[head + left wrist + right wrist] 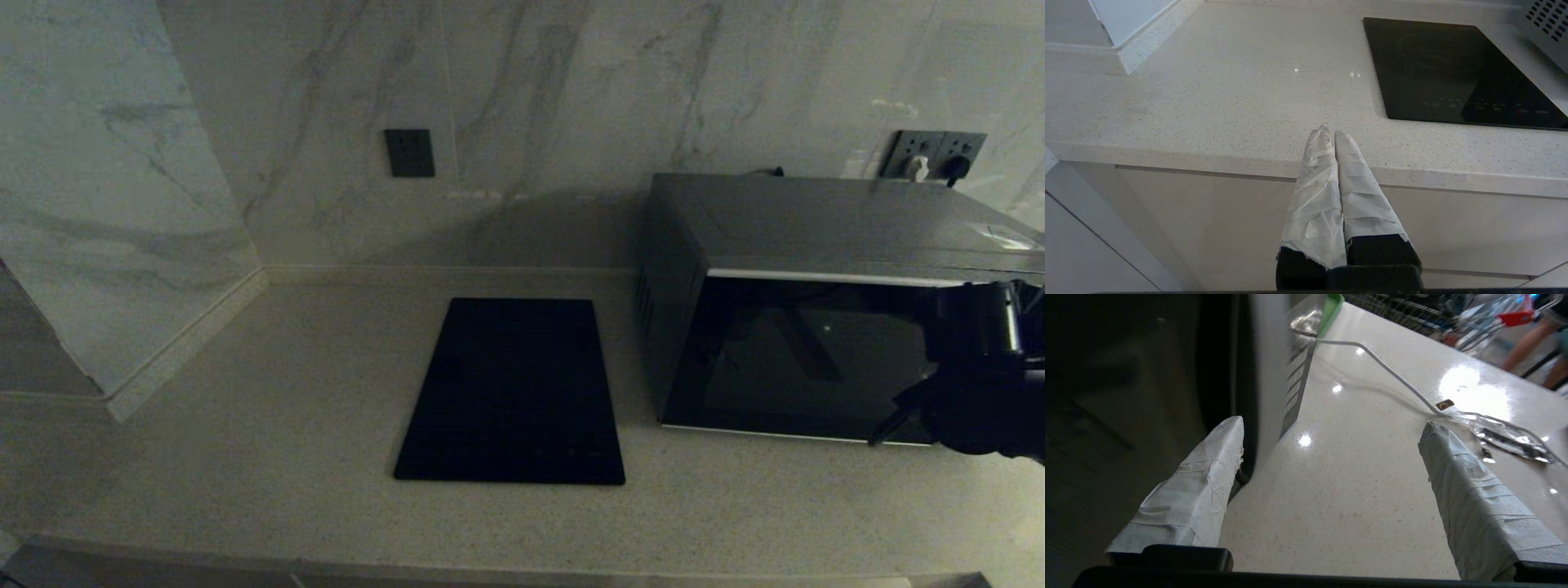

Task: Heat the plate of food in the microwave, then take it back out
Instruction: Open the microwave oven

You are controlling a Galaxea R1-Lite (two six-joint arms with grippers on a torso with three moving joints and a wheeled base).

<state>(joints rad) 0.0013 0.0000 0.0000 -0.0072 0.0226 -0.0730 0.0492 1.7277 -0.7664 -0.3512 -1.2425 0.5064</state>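
Two taped fingers of the right gripper (pixel 1331 428) spread wide, empty, beside the microwave (pixel 800 327); only its wrist view shows a green tray (pixel 1331 308). Left gripper (pixel 1329 132) closed, empty.

left pincer (pixel 1334 132): closed, empty | over countertop (pixel 1229 94) edge | black slab (pixel 1453 69) beyond

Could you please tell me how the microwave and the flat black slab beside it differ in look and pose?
The microwave is a tall silver-grey box; the black slab lies flat and thin on the counter. The microwave has a glossy black door framed in silver; the slab is black all over. Both rest on the counter, apart from each other.
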